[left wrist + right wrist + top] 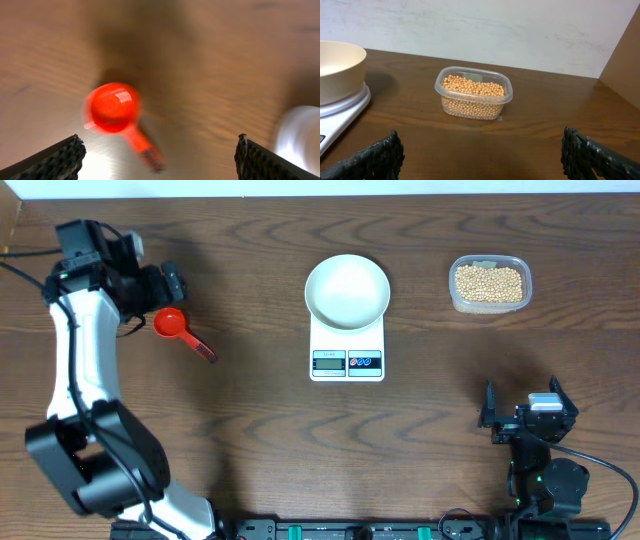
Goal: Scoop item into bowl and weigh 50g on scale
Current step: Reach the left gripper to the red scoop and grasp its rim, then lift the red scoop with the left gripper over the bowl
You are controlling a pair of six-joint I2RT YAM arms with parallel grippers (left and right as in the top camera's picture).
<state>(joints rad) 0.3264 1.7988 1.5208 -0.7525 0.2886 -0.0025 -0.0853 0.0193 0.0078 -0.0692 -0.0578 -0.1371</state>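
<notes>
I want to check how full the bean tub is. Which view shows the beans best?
The right wrist view: the beans fill the clear tub nearly to its rim, seen close and side-on. Overhead shows only their top, small. The left wrist view shows none.

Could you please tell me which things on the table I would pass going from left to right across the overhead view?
red scoop → white bowl → clear tub holding the beans
</notes>
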